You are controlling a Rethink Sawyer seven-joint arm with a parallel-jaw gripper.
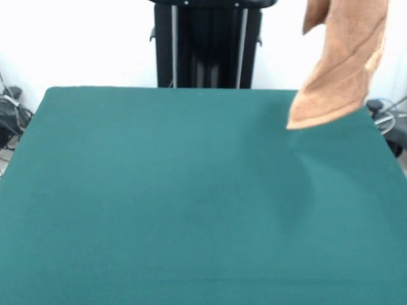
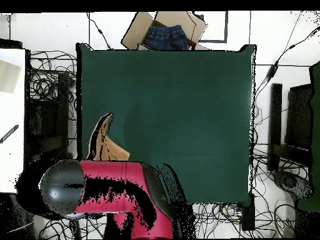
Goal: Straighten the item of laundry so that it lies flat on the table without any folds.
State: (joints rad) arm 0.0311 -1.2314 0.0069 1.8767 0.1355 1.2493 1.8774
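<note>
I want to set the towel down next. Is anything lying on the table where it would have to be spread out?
Nothing visible. The towel hangs in the air over a corner of the table, and the green top shows bare in both views. A box with blue cloth sits beyond the table's edge, off the top.

The counter [image 1: 159, 203] is a large rectangle with a dark green, felt-like top, filling most of the front view from the lower edge up to a straight far edge about a third of the way down the frame. Its surface is smooth and even in tone, with a faint darker shadow toward the upper right of the frame. In the overhead view the counter [image 2: 181, 106] takes up the middle of the frame, its four edges straight; its lower left corner is hidden under the red and black arm.
</note>
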